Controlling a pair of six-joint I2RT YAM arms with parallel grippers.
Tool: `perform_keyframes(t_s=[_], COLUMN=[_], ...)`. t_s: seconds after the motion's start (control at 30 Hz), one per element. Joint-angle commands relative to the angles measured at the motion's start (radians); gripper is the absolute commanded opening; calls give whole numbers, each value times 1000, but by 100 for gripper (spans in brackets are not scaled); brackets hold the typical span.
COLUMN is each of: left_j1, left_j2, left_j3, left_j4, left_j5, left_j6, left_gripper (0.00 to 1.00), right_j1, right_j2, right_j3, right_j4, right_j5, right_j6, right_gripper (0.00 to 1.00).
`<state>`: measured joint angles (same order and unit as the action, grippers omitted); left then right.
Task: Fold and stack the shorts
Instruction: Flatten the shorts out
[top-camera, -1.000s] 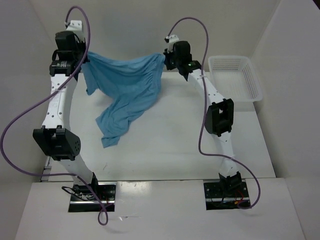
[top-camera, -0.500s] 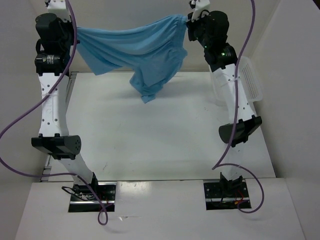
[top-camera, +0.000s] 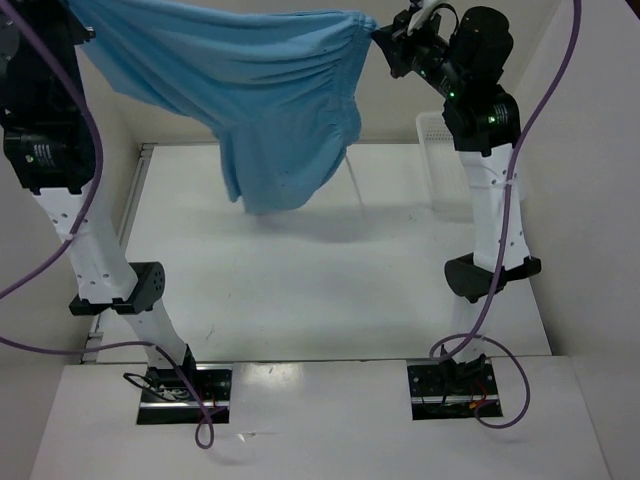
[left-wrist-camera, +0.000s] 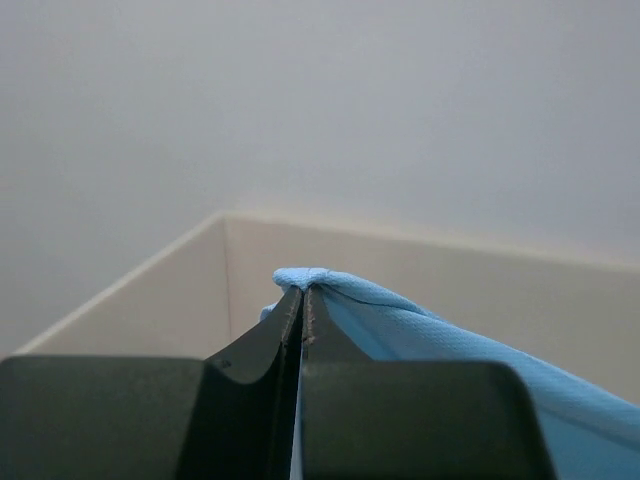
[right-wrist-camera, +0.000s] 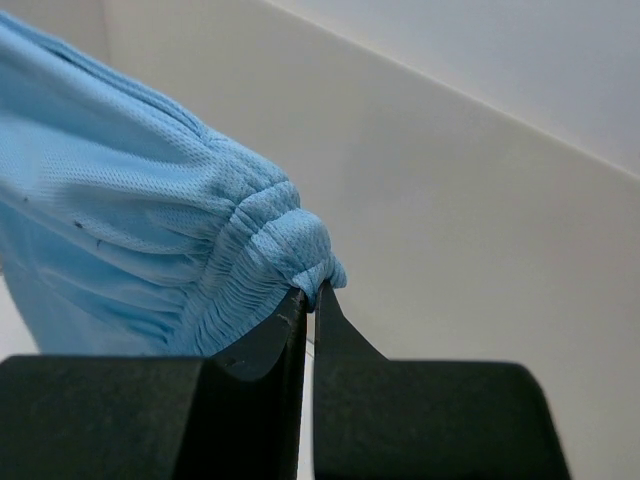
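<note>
The light sky-blue shorts hang in the air, stretched between both arms high above the table, with the lower part drooping at centre. A thin white drawstring dangles below them. My left gripper is shut on one corner of the shorts; in the top view that corner is at the upper left edge. My right gripper is shut on the gathered waistband end, with the fabric pinched at the fingertips.
A white lattice basket stands at the back right, partly hidden behind the right arm. The white table lies below, with walls on the left, back and right. The arm bases are at the near edge.
Both arms have risen further and lifted the shorts fully off the table. The fabric now hangs stretched wider and higher than before.
</note>
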<state>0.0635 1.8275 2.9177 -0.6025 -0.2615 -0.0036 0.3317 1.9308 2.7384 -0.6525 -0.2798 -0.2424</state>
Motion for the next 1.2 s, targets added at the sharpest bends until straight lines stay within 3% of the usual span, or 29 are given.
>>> perform_keyframes(t_s=[0.0,0.17,0.43,0.7,0.9,1.03,1.17], left_j1=[12,1,10,10,19,30,50], left_j2=[81,136,341,457,409,380,342], left_j3=[182,192,219,219,219,219,219], left_j4=[-9,-61,-131,18,76,34,-124], left_j5=[-58,-7,53,62,62,62,213], left_j6=[4,4,4,4,4,4,4], left_gripper=[0,0,0,0,0,0,0], right_j1=[7,7,7,7,17,17,17], right_j2=[-91,-92,-46,226,227,192,120], right_j3=[60,6,-227,7,119,152,-15], right_j4=[-1,-1,85,203,243,223,128], right_j5=[-48,-1,65,223,248,248,150], right_j6=[35,35,89,134,83,40,-11], right_gripper=[0,0,0,0,0,0,0])
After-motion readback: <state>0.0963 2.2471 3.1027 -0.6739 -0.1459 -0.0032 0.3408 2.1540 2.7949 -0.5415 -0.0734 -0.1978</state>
